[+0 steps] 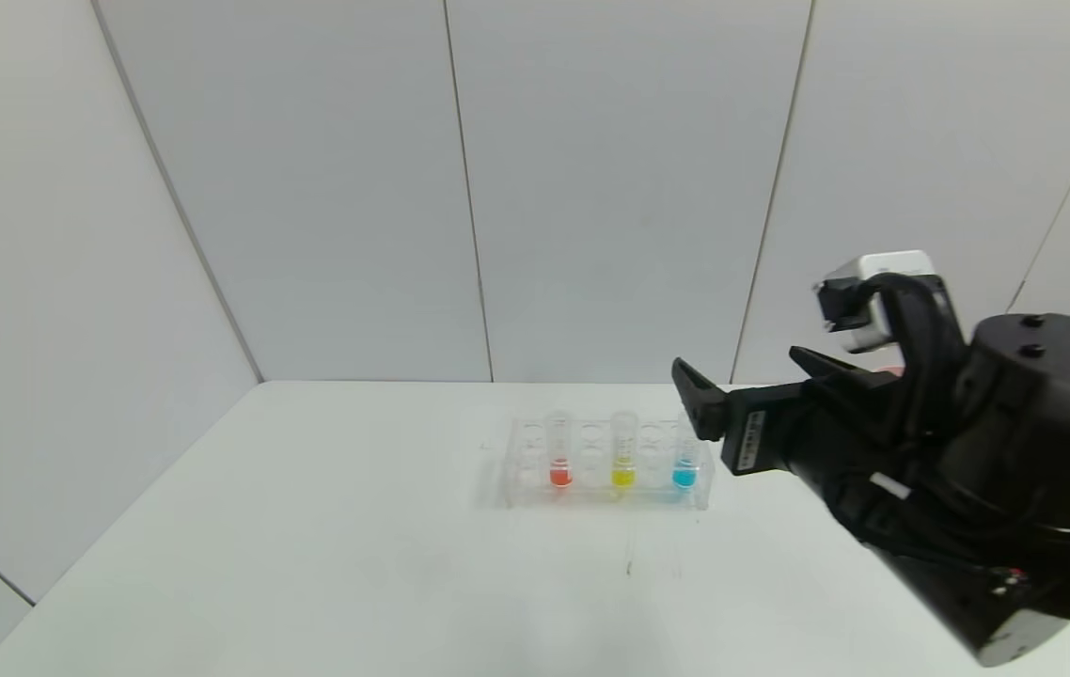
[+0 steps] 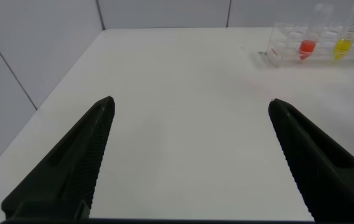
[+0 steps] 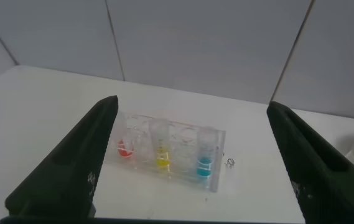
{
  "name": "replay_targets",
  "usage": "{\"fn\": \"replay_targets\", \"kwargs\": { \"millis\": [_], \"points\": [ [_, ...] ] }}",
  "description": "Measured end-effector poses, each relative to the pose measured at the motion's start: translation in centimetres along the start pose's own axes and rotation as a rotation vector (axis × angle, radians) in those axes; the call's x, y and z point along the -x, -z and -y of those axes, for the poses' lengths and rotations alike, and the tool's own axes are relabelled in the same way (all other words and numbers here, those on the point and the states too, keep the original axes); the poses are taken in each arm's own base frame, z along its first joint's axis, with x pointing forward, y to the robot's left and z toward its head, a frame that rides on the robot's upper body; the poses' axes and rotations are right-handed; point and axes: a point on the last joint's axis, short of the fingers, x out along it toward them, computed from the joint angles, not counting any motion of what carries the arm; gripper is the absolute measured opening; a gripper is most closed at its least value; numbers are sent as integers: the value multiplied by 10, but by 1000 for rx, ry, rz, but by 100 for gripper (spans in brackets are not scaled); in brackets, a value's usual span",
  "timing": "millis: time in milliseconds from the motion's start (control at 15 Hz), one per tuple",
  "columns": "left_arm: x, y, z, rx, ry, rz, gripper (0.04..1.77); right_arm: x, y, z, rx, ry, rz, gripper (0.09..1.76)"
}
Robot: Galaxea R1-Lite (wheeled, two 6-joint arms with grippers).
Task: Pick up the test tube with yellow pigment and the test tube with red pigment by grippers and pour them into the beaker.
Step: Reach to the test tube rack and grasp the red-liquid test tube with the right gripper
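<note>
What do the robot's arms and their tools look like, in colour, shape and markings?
The right arm is black with rounded joint housings, a white camera block on top and black cables along it. Its right tool has two pointed black fingers and a small label. The left tool has matching dark, ribbed fingers.

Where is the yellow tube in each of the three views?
Head view: yellow tube stands in the middle of the rack, at table centre.
Left wrist view: yellow tube near the upper right corner.
Right wrist view: yellow tube in the centre.
Shared landmark: red tube on one side, blue tube on the other.
</note>
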Motion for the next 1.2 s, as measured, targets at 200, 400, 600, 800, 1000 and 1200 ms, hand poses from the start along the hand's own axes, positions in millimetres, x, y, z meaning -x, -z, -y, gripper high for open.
{"fn": "replay_targets", "kwargs": {
  "millis": [200,400,600,800,1000,1200],
  "points": [
    [0,0,0,0,0,0,176,-20,19,-41,-21,72,17,171],
    [0,0,0,0,0,0,176,-40,43,-74,-11,110,8,171],
    [0,0,0,0,0,0,176,-60,61,-107,-8,121,9,171],
    [0,0,0,0,0,0,176,-81,88,-130,9,117,-6,171],
    [0,0,0,0,0,0,176,-103,113,-140,16,132,-17,171],
    [0,0,0,0,0,0,176,-123,129,-139,-13,157,-15,171]
  ]
}}
